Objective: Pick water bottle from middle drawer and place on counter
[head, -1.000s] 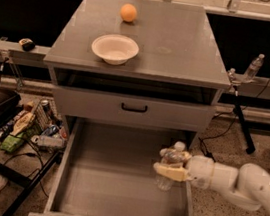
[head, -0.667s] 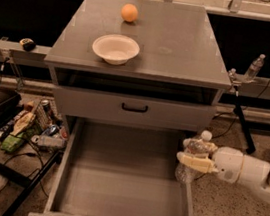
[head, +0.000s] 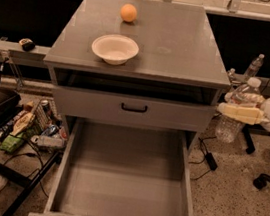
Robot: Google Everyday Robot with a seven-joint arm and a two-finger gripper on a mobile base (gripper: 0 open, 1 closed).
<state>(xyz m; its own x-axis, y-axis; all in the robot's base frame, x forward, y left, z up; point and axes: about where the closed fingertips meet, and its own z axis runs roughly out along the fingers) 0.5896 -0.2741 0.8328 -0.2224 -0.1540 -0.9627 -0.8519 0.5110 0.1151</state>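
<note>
The water bottle is a small clear plastic bottle with a white cap. My gripper is shut on it and holds it upright in the air, just right of the cabinet, at about the height of the counter's edge. The cream fingers cross the bottle's middle. The middle drawer is pulled wide open below, its grey floor bare. The counter is the grey top of the cabinet, to the left of the bottle.
A white bowl and an orange sit on the counter's left half. A shallower shut drawer with a black handle is above the open one. Another clear bottle stands behind at right. Clutter lies on the floor at left.
My gripper has lifted the water bottle up and to the right, from beside the drawer's right wall to counter height beside the cabinet.
</note>
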